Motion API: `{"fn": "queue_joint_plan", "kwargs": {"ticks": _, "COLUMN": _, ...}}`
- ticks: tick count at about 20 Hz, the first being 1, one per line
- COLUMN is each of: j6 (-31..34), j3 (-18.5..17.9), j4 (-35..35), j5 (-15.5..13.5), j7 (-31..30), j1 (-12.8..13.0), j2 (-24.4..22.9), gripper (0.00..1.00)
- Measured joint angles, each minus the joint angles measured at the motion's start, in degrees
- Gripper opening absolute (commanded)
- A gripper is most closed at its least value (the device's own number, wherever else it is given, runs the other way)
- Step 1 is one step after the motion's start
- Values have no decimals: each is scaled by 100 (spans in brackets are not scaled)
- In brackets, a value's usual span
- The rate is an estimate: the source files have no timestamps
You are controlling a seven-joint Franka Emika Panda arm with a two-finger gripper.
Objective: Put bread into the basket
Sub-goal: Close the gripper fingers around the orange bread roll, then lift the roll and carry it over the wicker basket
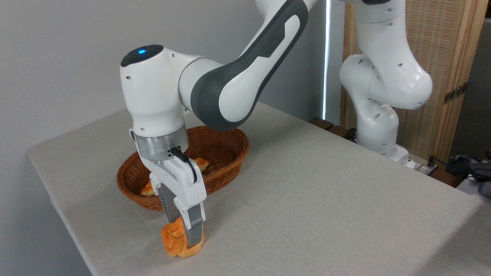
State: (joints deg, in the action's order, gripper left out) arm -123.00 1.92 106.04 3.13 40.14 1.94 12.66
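The bread (174,238), a small orange-golden lumpy bun, rests on the table near its front edge. My gripper (183,235) reaches straight down over it, and its fingers (195,230) are still mostly open around the bun's sides. Just behind the gripper stands the basket (226,153), an oval brown wicker one. Orange-golden bread (147,189) lies inside it, mostly hidden by my wrist.
The grey cloth-covered table (307,199) drops off close to the bun at the front left. My arm's base (383,145) stands at the table's far right edge. A wooden screen (441,57) is behind it, and cables (468,165) lie at the right.
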Motion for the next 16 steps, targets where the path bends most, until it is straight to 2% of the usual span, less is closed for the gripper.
{"fn": "queue_joint_plan", "kwargs": {"ticks": 4, "j6": 0, "j3": 0, "j4": 0, "j5": 0, "j7": 0, "j1": 0, "j2": 0, "gripper": 41}}
{"fn": "queue_joint_plan", "kwargs": {"ticks": 16, "j6": -2, "j3": 0, "j4": -43, "j5": -37, "j7": 0, "j1": -7, "j2": -11, "gripper": 38}}
